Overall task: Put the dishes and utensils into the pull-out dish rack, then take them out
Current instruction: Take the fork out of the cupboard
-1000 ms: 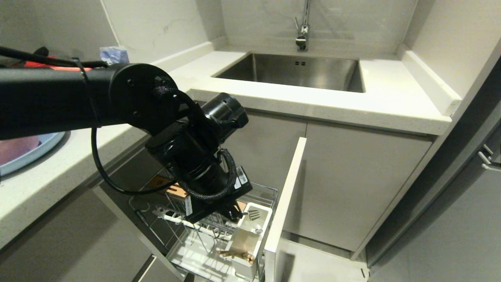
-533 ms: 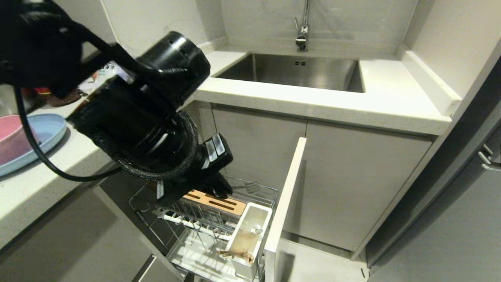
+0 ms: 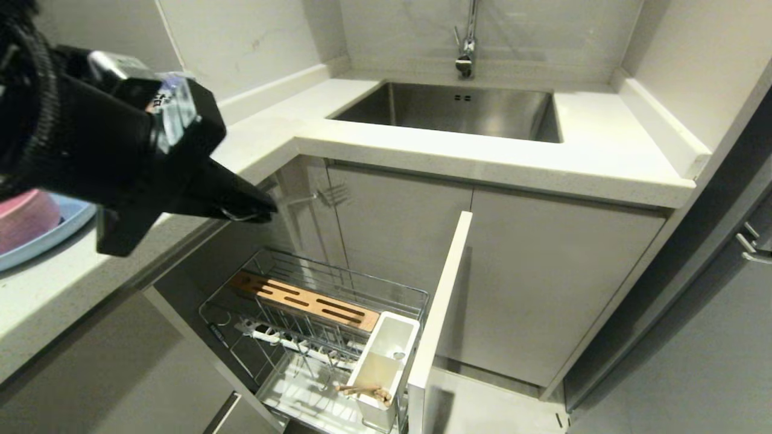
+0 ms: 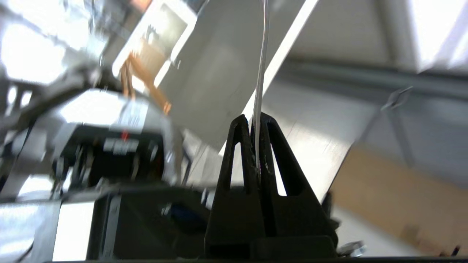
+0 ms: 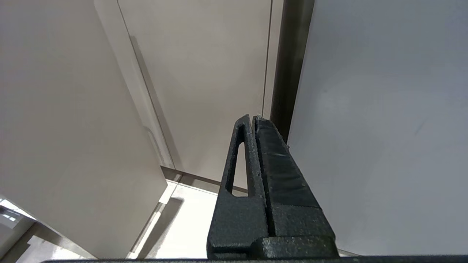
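Item, fork [image 3: 313,196]: left gripper [image 3: 262,211] is clenching its handle level, tines jutting ahead over the pull-out dish rack [image 3: 313,313], while the countertop [image 3: 54,289], likely its destination, is lying beside this nearer arm; right gripper [image 5: 255,122], clenched empty, is idling.

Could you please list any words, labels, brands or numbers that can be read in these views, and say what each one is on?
No text can be read.
Sticker on the left arm's wrist: has print, but too blurred to read.
White label on the dark block in the left wrist view: too blurred to read.
Pull-out dish rack, sink and cabinet fronts: no lettering visible.
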You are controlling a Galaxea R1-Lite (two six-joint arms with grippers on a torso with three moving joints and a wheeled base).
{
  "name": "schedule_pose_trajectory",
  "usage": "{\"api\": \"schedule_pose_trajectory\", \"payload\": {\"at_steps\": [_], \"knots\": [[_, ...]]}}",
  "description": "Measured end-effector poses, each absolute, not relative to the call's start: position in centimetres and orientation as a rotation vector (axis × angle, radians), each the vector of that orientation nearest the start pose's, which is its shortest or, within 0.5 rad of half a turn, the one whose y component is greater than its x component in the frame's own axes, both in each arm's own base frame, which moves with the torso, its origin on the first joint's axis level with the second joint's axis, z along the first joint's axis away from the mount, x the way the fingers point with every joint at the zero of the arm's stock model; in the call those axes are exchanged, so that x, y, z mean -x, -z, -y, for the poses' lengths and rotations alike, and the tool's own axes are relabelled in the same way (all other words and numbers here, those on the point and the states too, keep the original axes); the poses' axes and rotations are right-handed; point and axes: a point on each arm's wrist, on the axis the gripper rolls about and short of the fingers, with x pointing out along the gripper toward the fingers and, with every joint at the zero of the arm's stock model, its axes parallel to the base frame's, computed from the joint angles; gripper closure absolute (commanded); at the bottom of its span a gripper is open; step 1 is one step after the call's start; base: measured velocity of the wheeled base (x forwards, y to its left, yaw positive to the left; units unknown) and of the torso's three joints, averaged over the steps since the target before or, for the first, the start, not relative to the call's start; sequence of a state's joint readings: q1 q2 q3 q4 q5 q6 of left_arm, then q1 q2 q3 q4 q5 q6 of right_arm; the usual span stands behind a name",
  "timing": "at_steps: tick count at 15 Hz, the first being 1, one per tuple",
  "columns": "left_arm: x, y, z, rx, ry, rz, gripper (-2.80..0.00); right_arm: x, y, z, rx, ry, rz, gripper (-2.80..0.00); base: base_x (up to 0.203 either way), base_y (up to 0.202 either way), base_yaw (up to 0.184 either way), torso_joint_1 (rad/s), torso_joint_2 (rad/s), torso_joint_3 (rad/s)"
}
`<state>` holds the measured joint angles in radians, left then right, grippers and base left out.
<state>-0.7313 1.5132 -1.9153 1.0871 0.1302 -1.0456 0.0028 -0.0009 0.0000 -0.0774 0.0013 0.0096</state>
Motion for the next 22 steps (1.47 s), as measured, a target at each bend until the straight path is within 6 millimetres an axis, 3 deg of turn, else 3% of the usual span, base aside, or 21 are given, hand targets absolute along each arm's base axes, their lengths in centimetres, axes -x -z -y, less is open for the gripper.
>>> {"api": "schedule_pose_trajectory", "payload": {"at_steps": [5,13,18,22], "knots": [[-12.1,-39.9,9.2,0.702,0.102,-0.569,0.00,2.3,-8.3,0.0,-0.009,-0.004,0.078,0.00,0.000,0.000,0.000,0.000,0.00,0.000],[-9.4,-41.6,2.1,0.746,-0.204,-0.292,0.00,2.3,-8.3,0.0,-0.009,-0.004,0.078,0.00,0.000,0.000,0.000,0.000,0.00,0.000],[-7.1,-41.0,-1.4,0.729,-0.553,-0.146,0.00,2.3,-8.3,0.0,-0.010,-0.004,0.078,0.00,0.000,0.000,0.000,0.000,0.00,0.000],[-6.6,-38.8,-2.7,0.725,-0.752,-0.151,0.00,2.3,-8.3,0.0,-0.009,-0.004,0.078,0.00,0.000,0.000,0.000,0.000,0.00,0.000]]}}
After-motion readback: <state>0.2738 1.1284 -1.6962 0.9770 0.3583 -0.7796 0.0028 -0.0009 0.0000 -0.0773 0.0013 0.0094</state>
